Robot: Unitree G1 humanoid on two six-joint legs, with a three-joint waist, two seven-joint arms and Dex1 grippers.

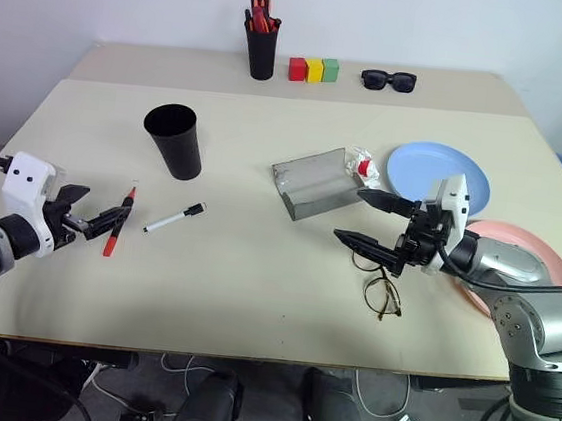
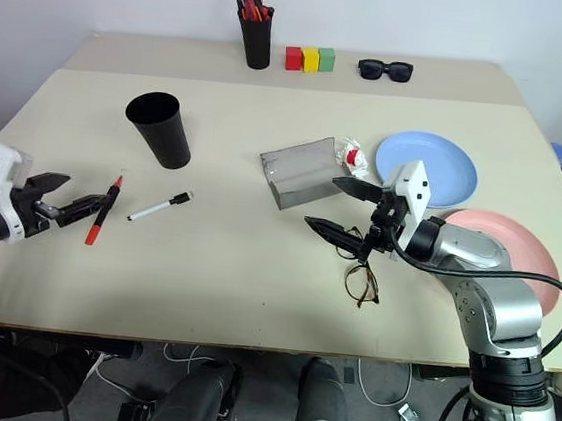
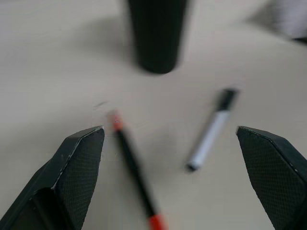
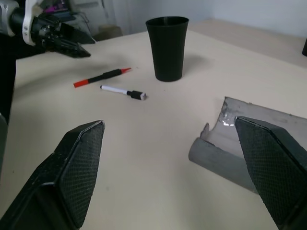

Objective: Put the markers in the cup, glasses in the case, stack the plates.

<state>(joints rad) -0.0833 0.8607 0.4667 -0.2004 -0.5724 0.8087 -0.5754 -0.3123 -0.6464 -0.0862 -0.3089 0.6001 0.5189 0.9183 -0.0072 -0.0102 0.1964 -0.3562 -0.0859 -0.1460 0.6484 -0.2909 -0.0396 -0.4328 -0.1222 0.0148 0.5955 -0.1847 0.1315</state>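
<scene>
left gripper point(image 1: 109, 221) jaws spread wide, empty, just beside the dark marker point(image 1: 119, 221) near the surface's left edge; white marker point(image 1: 174, 218) lies next to it, black cup point(image 1: 175, 140) upright behind both. right gripper point(image 1: 370, 220) jaws spread too, hovering over the glasses point(image 1: 381, 289) w/ open grey case point(image 1: 313, 181) mid-surface. blue plate point(image 1: 439, 174) & pink plate point(image 1: 517, 258) side by side at the right edge, not stacked.
</scene>
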